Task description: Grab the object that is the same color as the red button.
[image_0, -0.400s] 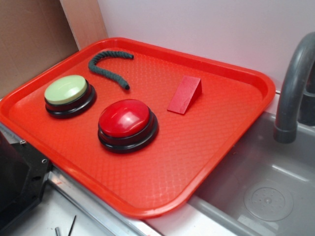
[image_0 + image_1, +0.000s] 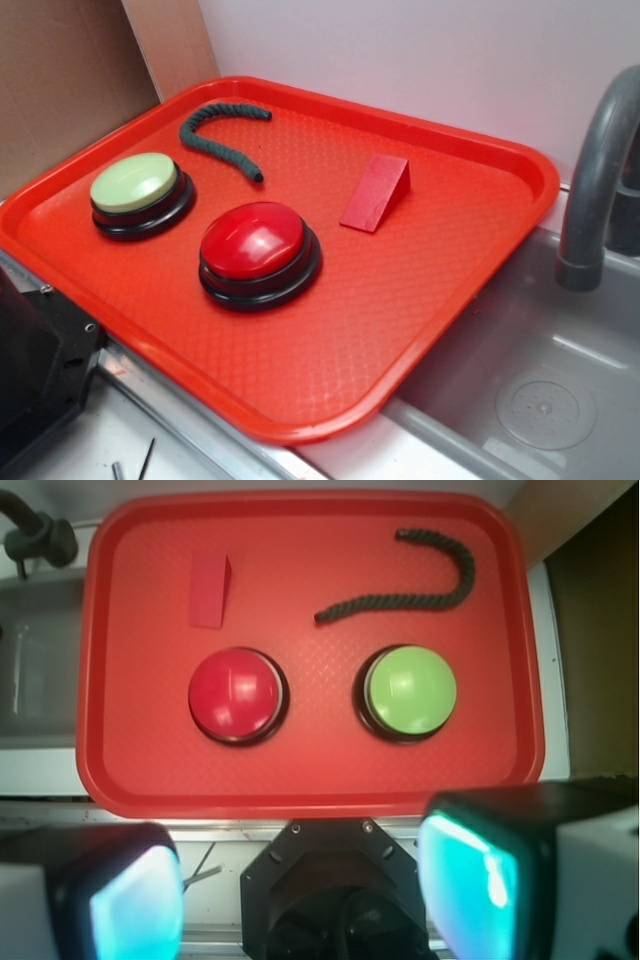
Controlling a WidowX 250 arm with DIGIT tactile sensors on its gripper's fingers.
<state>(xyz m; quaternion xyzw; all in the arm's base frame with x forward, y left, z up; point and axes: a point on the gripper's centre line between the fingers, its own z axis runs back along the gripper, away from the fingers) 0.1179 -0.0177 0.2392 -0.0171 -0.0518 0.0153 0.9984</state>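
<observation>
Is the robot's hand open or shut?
Open. In the wrist view the hand has its two fingers far apart with nothing between them, well back from the red wedge on the tray.

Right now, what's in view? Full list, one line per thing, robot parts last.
wedge: 1, red, on the tray, beyond the red button as the exterior view shows it
red button: 1, red dome on black base, middle of the tray
green button: 1, pale green dome on black base, on the tray beside the red button
rope: 1, dark green, hooked shape, far part of the tray behind the buttons
tray: 1, red, holds all four things above
sink: 1, grey, beside the tray
faucet: 1, grey, over the sink
gripper: 1, two light fingers with glowing cyan pads, open, short of the tray's near edge, holding nothing
</observation>
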